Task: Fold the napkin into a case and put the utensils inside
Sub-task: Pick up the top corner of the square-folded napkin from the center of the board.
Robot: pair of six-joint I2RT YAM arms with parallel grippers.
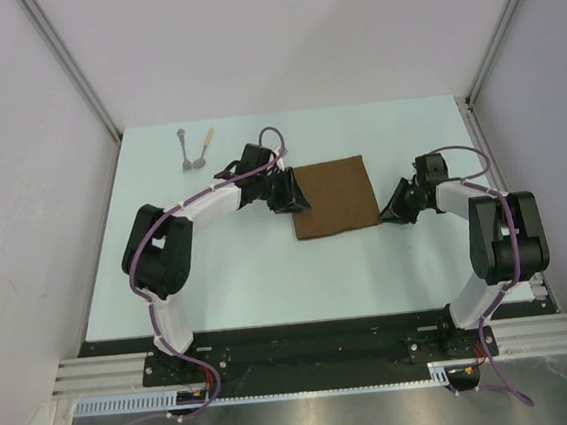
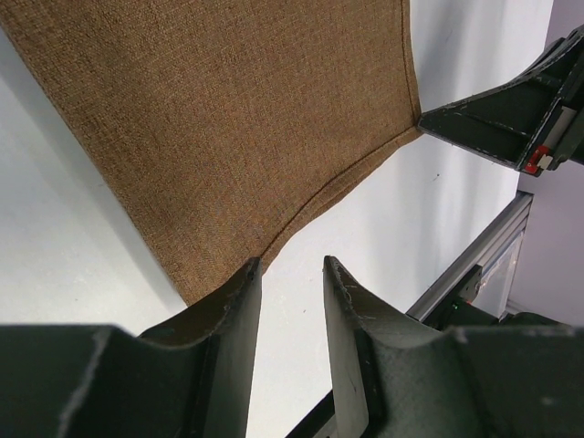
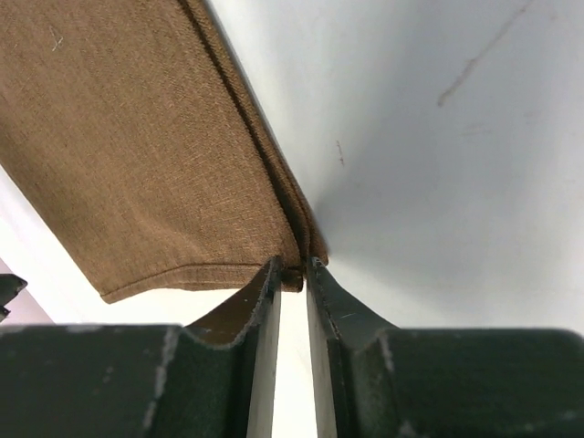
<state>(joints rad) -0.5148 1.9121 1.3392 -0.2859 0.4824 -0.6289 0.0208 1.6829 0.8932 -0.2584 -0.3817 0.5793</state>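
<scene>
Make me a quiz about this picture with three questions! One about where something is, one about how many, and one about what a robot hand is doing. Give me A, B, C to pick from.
1. Where are the utensils compared with the napkin?
A) on top of it
B) tucked inside it
C) apart from it, toward the table's far left

2. How many utensils are there?
A) one
B) two
C) four

3. How do the left gripper's jaws stand?
A) apart, with bare table showing between them
B) clamped on a spoon
C) pressed tight together

Answers:
1. C, since the top view shows them on bare table, well left of the cloth.
2. B, since two slim pieces lie side by side.
3. A, since the left wrist view shows a clear gap between the fingers.
</scene>
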